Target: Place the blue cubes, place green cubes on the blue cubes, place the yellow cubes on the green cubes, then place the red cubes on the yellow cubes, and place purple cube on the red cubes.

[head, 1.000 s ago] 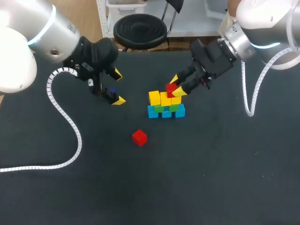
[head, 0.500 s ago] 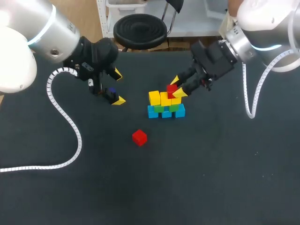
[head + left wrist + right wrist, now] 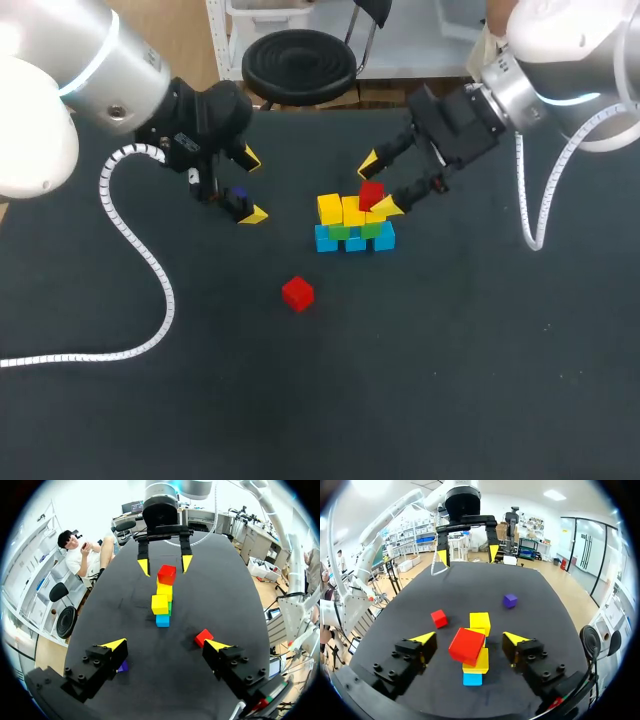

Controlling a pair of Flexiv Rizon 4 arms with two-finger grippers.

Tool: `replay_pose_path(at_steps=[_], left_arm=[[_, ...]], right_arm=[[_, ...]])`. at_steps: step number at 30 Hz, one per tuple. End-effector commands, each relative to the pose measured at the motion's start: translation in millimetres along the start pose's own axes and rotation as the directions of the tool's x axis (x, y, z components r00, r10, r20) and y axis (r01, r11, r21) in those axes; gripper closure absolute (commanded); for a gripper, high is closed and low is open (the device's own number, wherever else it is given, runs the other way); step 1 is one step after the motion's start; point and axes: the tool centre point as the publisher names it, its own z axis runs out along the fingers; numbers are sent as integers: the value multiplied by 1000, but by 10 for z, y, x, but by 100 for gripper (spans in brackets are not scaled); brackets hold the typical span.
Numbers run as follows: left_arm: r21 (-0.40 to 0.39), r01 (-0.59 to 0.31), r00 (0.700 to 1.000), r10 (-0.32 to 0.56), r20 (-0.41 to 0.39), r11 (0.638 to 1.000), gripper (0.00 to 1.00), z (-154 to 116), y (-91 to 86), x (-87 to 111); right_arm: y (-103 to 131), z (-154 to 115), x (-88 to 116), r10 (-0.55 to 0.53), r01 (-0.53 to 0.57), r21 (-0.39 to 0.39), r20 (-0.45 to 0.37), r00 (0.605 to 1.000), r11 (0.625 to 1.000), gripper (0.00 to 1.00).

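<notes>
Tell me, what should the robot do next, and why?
Probably lift the right end effector straight up. Its fingers are open, one on each side of the red cube resting on the yellow cubes, so moving sideways might knock it. A second red cube waits on the table.

Bright, even light falls from overhead, and on the black table (image 3: 450, 380) shadows hardly show under the cubes (image 3: 352, 222). The white shell of the left arm (image 3: 40, 110) glares almost blank in the head view. In the 2 wrist views the table's edges bow outward, and the left one washes out pale beyond the far edge.
</notes>
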Motion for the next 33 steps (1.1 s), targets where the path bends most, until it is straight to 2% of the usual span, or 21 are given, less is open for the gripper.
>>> replay_pose_path(at_steps=[1, 6, 8, 11, 12, 16, 18, 22, 23, 25, 33], left_arm=[[-1, 1, 1000, -1, -5, 1000, 0, -3, 0, -7], [-1, 1, 1000, -1, -5, 1000, 0, -3, 0, -7], [-1, 1, 1000, -1, -5, 1000, 0, -3, 0, -7], [-1, 1, 1000, -1, -5, 1000, 0, -3, 0, -7], [-1, 1, 1000, -1, -5, 1000, 0, -3, 0, -7], [-1, 1, 1000, -1, -5, 1000, 0, -3, 0, -7], [-1, 1, 1000, -1, -5, 1000, 0, -3, 0, -7], [-1, 1, 1000, -1, -5, 1000, 0, -3, 0, -7], [-1, 1, 1000, -1, -5, 1000, 0, -3, 0, -7], [-1, 1, 1000, -1, -5, 1000, 0, -3, 0, -7], [-1, 1, 1000, -1, -5, 1000, 0, -3, 0, -7]], right_arm=[[20, -12, 14, 0, 0, 5, 5, 1000, 1000, 0], [69, -62, 9, -1, 1, 24, 4, 1000, 1000, 0], [101, -86, -3, -5, 5, 34, 3, 1000, 999, 44], [147, -116, -17, -9, 9, 51, 3, 1000, 999, 65], [159, -124, -21, -10, 9, 54, 3, 1000, 998, 69], [204, -161, -17, -4, 4, 77, -2, 1000, 997, 66], [235, -191, -5, 0, 0, 89, -2, 1000, 996, 69], [295, -241, 34, 12, -11, 111, -2, 1000, 994, 81], [307, -249, 43, 18, -17, 116, -4, 1000, 993, 90], [332, -270, 63, 20, -20, 122, -3, 1000, 992, 100], [379, -281, 66, 26, -25, 122, -4, 1000, 992, 100]])
